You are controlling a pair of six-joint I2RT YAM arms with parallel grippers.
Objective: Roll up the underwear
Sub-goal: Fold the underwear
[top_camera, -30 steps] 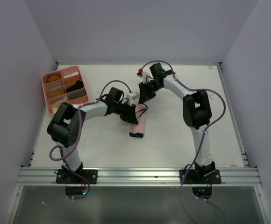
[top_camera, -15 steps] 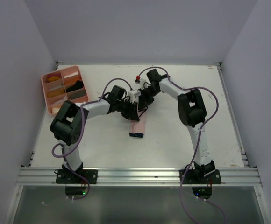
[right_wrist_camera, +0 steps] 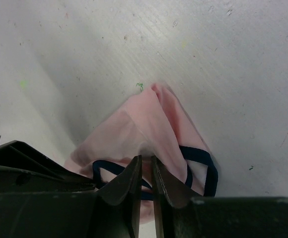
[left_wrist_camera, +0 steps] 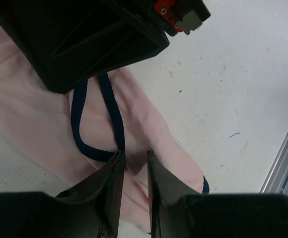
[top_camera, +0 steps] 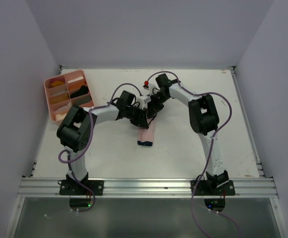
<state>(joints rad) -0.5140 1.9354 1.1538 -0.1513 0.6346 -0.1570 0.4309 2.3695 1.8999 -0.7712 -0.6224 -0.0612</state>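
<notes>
The pale pink underwear (top_camera: 147, 135) with thin dark edging lies as a narrow folded strip at mid-table, its dark-edged near end toward me. Both grippers meet at its far end. My left gripper (top_camera: 143, 118) is closing on a fold of the pink cloth (left_wrist_camera: 30, 114), beside a loop of dark edging (left_wrist_camera: 79, 139), as its wrist view (left_wrist_camera: 135, 154) shows. My right gripper (top_camera: 151, 110) pinches the raised pink cloth (right_wrist_camera: 149, 119) between nearly closed fingers, seen in its wrist view (right_wrist_camera: 146, 159). I cannot make out the dark olive-brown underwear as such.
A pink compartment tray (top_camera: 48, 94) stands at the far left, with yellow, pale and dark items in its compartments. The right gripper's black body (left_wrist_camera: 84, 39) hangs close over the left gripper. The table's metal rail (top_camera: 144, 187) runs along the near edge.
The right gripper has come down and toward me onto the cloth's far end. The left gripper has shifted slightly to meet it. The underwear strip has stayed in place.
</notes>
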